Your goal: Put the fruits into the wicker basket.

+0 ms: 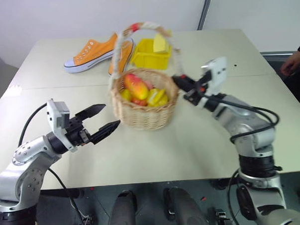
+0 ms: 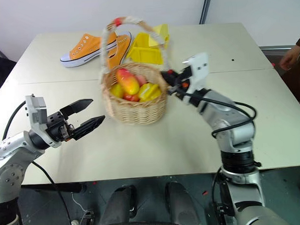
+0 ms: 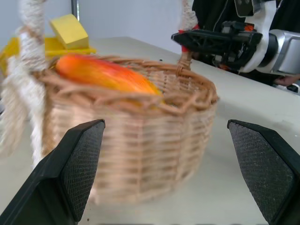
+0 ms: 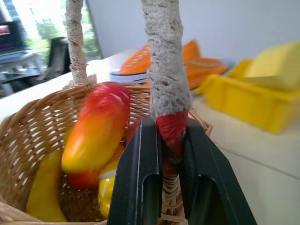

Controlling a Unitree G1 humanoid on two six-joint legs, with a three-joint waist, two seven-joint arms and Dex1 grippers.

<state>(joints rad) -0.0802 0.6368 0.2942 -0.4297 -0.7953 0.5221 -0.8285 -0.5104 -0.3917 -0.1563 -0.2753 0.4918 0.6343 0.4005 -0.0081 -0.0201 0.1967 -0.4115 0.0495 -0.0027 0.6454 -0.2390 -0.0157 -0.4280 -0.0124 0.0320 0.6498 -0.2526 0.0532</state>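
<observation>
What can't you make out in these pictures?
- How many fruits lie in the basket: the mango on top and the rim hide the lower ones in both eye views.
- The second shoe: the basket's handle crosses it in the eye views.
- The person: cut off by the edge in the eye views.
- The handle's foot, in the right wrist view: the right gripper, shut on it, covers it.

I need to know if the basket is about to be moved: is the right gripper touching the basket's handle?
Touching. The right wrist view shows the right gripper clamped on the handle base of the wicker basket.
</observation>
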